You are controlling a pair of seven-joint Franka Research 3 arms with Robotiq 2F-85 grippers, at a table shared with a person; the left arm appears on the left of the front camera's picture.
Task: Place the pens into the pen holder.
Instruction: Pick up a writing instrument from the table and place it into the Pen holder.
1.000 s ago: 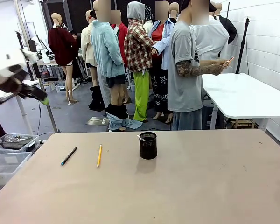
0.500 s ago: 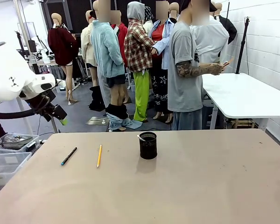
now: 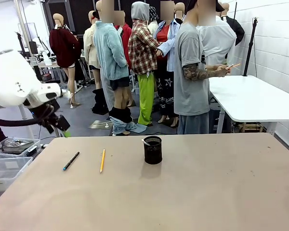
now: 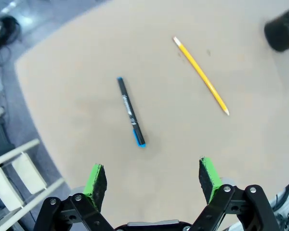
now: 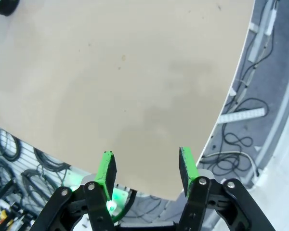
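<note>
Pencil, slim yellow stick; pen holder, black mesh cylinder.

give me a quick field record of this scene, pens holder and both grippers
left gripper: open, empty, raised, facing black pen with blue end
right gripper: open, empty, over edge of tan table
yellow-orange pencil: flat on table, apart from black pen
black mesh pen holder: upright, silver-white pen inside
left to place: two

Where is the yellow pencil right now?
In the front view, the yellow pencil lies on the left half of the table, between the black pen and the pen holder, touching neither.
</note>
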